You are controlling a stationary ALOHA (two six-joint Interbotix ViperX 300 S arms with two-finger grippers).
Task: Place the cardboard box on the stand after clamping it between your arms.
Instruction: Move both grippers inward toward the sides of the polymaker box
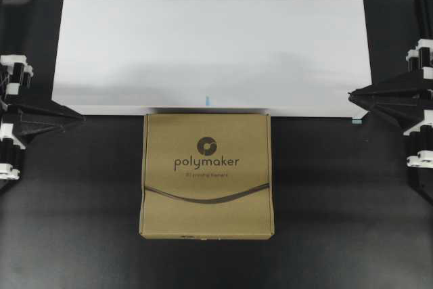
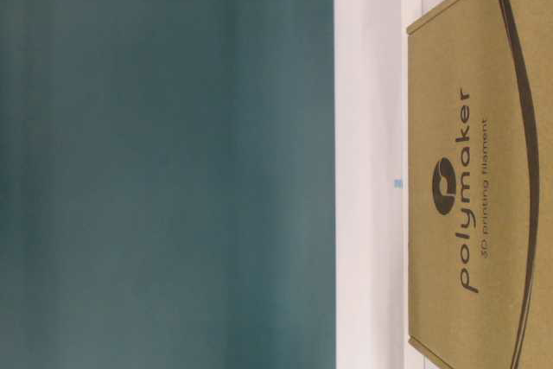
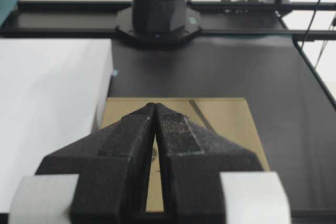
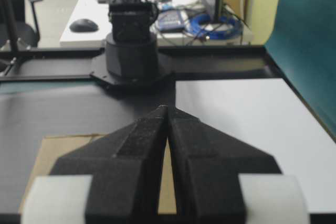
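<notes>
Your left gripper [image 1: 82,118] and right gripper [image 1: 350,95] both have bare black table [image 1: 74,221] between them and the cardboard box [image 1: 206,175]; the stand [image 1: 213,52] blocks its far edge.

- The flat square brown cardboard box [image 1: 206,175] carries the word "polymaker" in dark lowercase letters beneath a dark round logo.
- A smaller line under it, legible in the table-level view [image 2: 479,187], reads "3D printing filament".
</notes>
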